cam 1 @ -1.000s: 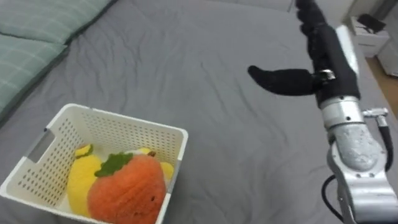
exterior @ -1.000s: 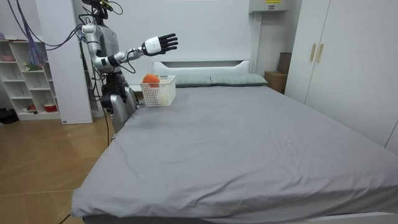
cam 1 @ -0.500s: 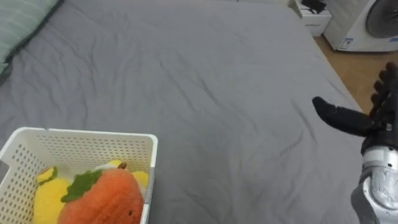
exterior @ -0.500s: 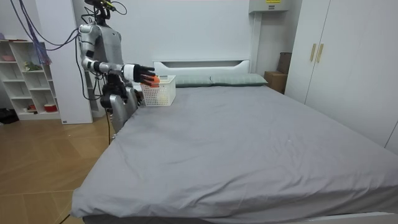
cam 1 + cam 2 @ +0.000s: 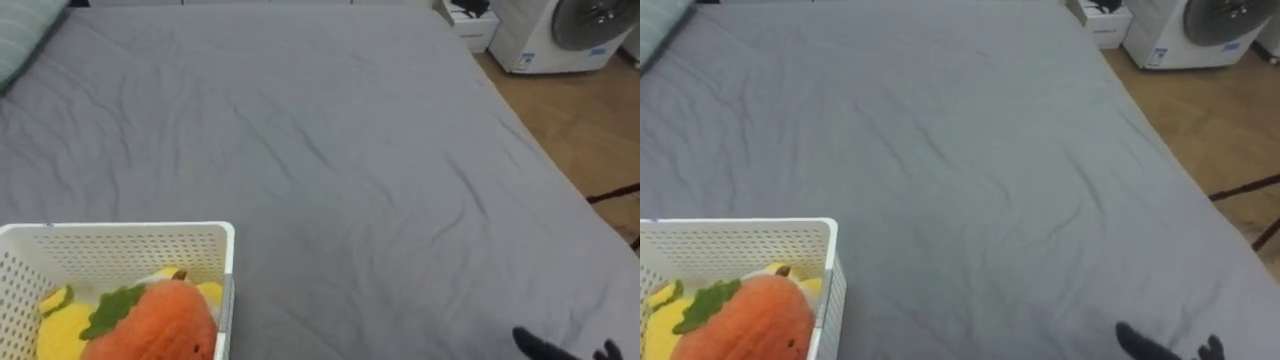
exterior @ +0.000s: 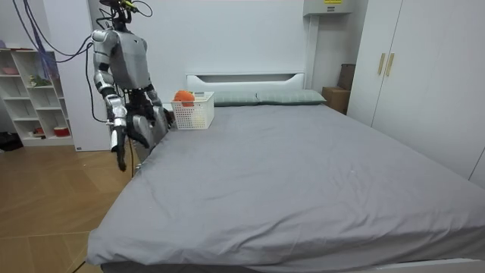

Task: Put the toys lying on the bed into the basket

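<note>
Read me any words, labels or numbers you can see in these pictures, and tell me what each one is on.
Yellow label on the white box high on the wall: too small to read.
White appliance past the bed's foot: any marking is too blurred to read.
Basket, plush toys and bed: no print at all.

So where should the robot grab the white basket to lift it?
Probably the far wall's top rim of the white basket, coming down from above. That edge is straight and bare, with a gap just inside it, while the orange plush toy and yellow plush toy crowd the near side.
</note>
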